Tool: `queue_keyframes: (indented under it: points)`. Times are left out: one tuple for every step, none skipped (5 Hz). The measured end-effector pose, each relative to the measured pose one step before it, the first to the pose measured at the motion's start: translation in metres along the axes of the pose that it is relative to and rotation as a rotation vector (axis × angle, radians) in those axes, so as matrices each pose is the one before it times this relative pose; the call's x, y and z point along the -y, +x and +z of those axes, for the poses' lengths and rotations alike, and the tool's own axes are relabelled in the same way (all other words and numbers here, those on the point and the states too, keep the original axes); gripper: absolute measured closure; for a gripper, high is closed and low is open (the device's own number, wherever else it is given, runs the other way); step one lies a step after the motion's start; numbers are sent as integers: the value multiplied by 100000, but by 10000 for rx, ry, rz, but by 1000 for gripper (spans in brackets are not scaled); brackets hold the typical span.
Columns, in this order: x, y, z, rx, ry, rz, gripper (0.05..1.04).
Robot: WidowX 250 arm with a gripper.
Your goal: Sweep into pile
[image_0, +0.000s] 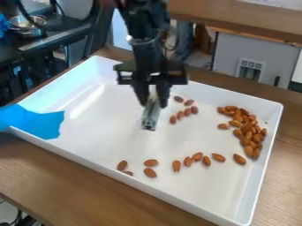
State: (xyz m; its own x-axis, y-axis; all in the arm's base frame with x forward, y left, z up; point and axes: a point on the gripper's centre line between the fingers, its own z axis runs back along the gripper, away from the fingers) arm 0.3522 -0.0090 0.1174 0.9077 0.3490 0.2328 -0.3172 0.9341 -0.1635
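Though apart, some nuts [187, 112] near gripper [153, 103]

The black arm [143, 22] enters at the top edge, a little left of the middle, and drops steeply, leaning slightly to the right on its way down. A pale, shiny band shows around the wrist [144, 48]. Below it the gripper [153, 104] hangs nose-down — its broad black crosspiece [150, 73] lies nearly level, jutting out past both sides of the wrist. The two dark fingers [163, 97] point downward, a narrow gap between them — closed on a grip.
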Motion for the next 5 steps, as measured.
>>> queue_keyframes:
  points:
    - [-2070, -1189, 917, -319, 908, 2424, 717]
    - [-1621, -1699, -200, -1522, -164, 2954, 717]
    - [-863, -1011, 455, 697, 107, 1039, 717]
    - [-1099, -648, -1196, 557, 336, 1062, 717]
    - [-369, -1035, -738, 1060, 327, 486, 717]
